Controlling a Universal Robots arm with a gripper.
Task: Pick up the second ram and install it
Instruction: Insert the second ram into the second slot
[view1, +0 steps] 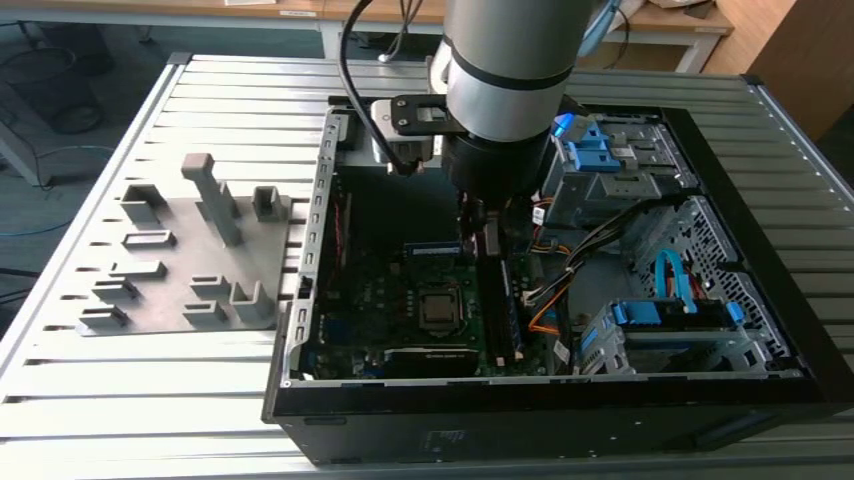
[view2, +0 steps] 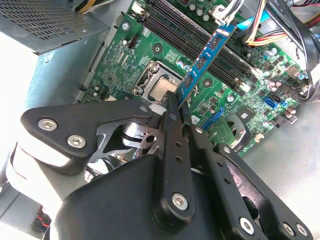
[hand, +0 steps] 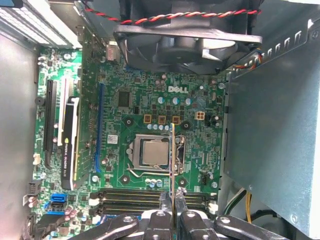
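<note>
The second ram (view2: 202, 65) is a slim blue-green strip with black chips. My gripper (view2: 179, 107) is shut on one end of it, and the rest sticks out from the fingertips over the green motherboard (view2: 125, 55). In the first wrist view the ram (hand: 172, 160) appears edge-on as a thin line rising from the gripper (hand: 173, 197), crossing beside the processor socket (hand: 154, 152). The long black memory slots (view2: 192, 37) lie below the ram. In the exterior view the gripper (view1: 483, 240) hangs inside the open computer case (view1: 300, 300), above the board.
A case fan (hand: 187, 30) with red and black wires and a grey power supply box (hand: 270, 140) flank the board. Blue drive cages (view1: 667, 315) and cable bundles (view1: 601, 240) fill the exterior view's right. A grey fixture plate (view1: 174, 250) lies on the slatted table.
</note>
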